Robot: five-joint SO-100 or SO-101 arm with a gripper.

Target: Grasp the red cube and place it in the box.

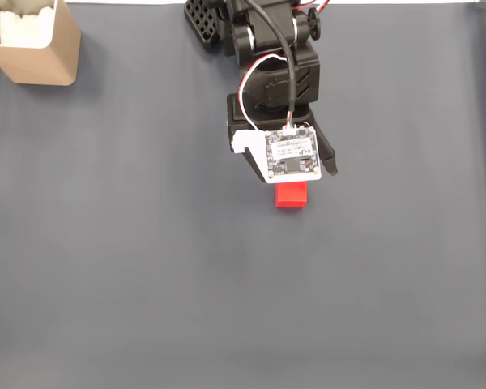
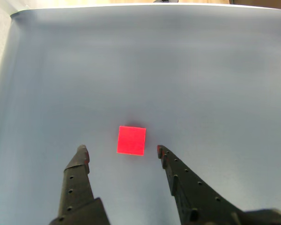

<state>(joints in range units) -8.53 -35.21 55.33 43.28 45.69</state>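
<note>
Red cube [image 2: 131, 140] ahead of end effector [image 2: 121, 150] fingertips.

One red cube [image 2: 131, 140] lies on the table [image 1: 130, 267]. One box [image 1: 34, 44], tan outside and white inside, stands at the top left corner in the fixed view. One arm [image 1: 267, 57] carries one claw [image 2: 121, 150] with two black fingers [image 2: 79, 164].

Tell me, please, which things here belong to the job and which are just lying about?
Job:
- red cube, on the mat ahead of the open jaws
- box, far corner in the fixed view
- gripper

Lying about:
- dark grey mat
</note>
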